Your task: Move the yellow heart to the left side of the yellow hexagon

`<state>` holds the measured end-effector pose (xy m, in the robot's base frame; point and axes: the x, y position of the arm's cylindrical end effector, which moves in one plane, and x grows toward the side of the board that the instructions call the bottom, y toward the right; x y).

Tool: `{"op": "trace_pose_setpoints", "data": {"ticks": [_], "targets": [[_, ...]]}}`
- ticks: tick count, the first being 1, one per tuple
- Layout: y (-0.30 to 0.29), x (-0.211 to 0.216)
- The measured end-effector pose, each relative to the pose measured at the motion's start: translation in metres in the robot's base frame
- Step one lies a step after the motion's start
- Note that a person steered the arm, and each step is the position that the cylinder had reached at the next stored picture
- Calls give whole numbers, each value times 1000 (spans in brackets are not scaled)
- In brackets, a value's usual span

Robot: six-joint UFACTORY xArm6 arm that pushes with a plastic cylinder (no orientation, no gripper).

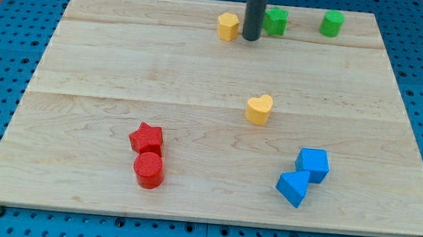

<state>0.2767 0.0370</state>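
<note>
The yellow heart (pixel 259 109) lies near the middle of the wooden board, a little right of centre. The yellow hexagon (pixel 228 26) sits near the view's top edge of the board. My tip (pixel 250 38) rests on the board just right of the yellow hexagon, between it and a green block, and well above the yellow heart in the view.
A green block (pixel 276 21) sits just right of the rod and a green cylinder (pixel 331 23) farther right. A red star (pixel 146 137) and red cylinder (pixel 149 170) sit at lower left. A blue cube (pixel 313 164) and blue triangle (pixel 293 188) sit at lower right.
</note>
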Motion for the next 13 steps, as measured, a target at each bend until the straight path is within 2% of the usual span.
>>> {"op": "trace_pose_setpoints", "data": {"ticks": [1, 2, 3, 4, 5, 6, 7, 9, 10, 11, 12, 13], "targets": [[-34, -8], [-31, -10], [30, 35], [161, 65], [214, 118], [127, 166], [87, 184], [-34, 157], [-40, 187], [-101, 158], [-100, 104], [-104, 146]]}}
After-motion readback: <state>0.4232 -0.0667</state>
